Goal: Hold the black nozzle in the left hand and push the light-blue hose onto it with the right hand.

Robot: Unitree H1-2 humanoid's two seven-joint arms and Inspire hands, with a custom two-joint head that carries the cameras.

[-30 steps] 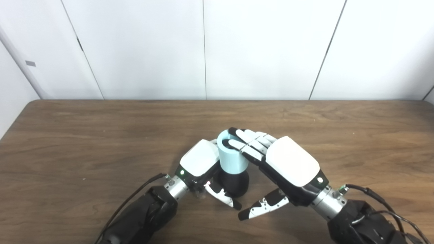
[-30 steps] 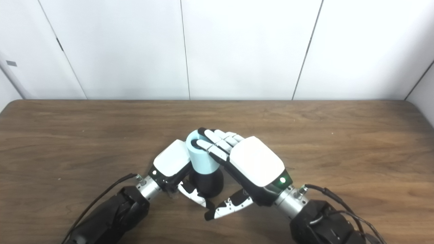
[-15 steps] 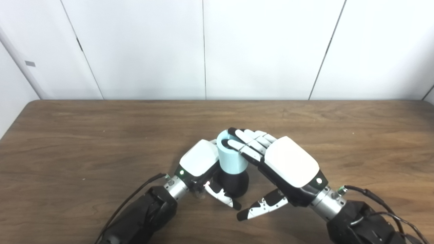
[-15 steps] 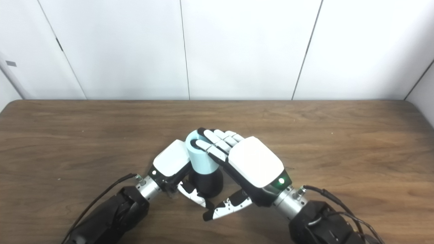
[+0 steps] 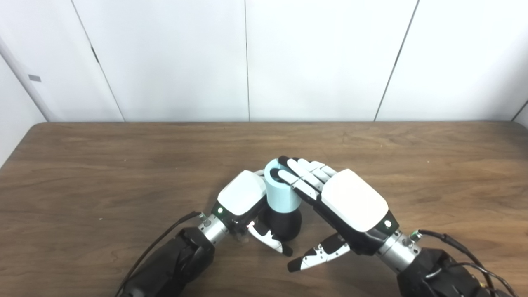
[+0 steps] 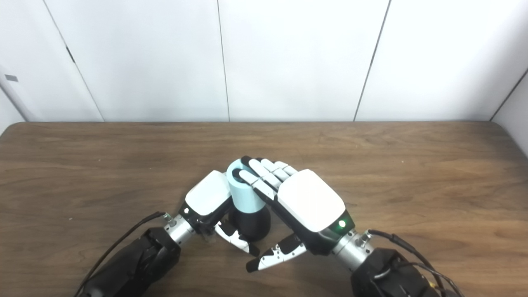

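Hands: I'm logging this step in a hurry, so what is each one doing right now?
Left hand: shut on the black nozzle.
Right hand: fingers lie flat on top of the light-blue hose, thumb apart, gripping nothing.

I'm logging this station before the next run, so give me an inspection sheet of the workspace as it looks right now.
Surface: brown wooden table.
Job's things: light-blue hose stands upright on black nozzle.
Clutter: nothing seen.
Hands: left hand shut on black nozzle; right hand open, its fingers laid flat on the hose's top rim, thumb apart.
Cables: black cables run along both forearms.
Surroundings: white wall panels behind the table.
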